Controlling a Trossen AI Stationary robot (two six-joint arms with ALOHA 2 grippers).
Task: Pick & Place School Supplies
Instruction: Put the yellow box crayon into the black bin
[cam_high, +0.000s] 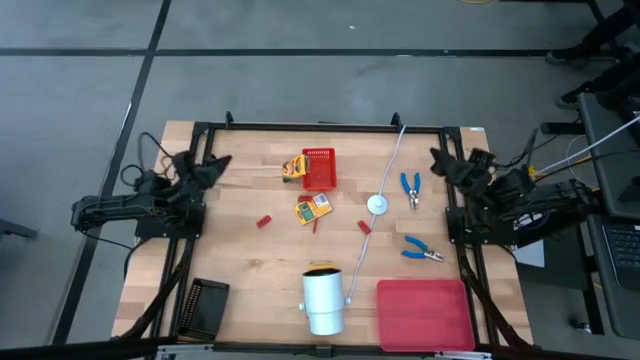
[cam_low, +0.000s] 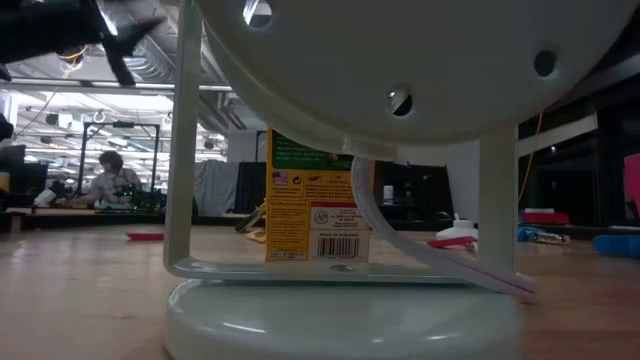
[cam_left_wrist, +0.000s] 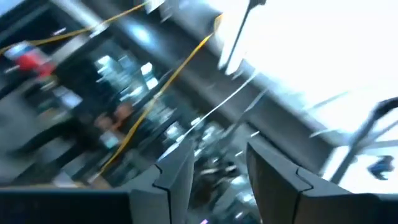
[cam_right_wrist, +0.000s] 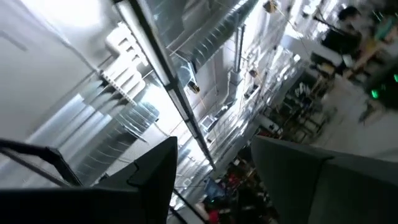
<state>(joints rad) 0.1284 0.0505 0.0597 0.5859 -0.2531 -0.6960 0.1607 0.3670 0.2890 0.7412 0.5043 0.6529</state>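
Standing behind the white cylinder, yellow-and-green box, print unreadable, left claw and right claw apart.

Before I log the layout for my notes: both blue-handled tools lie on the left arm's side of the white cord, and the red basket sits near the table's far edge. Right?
Not quite. The high view shows both blue-handled tools on the right arm's side of the white cord, not the left's. The red basket does sit near the table's far edge.
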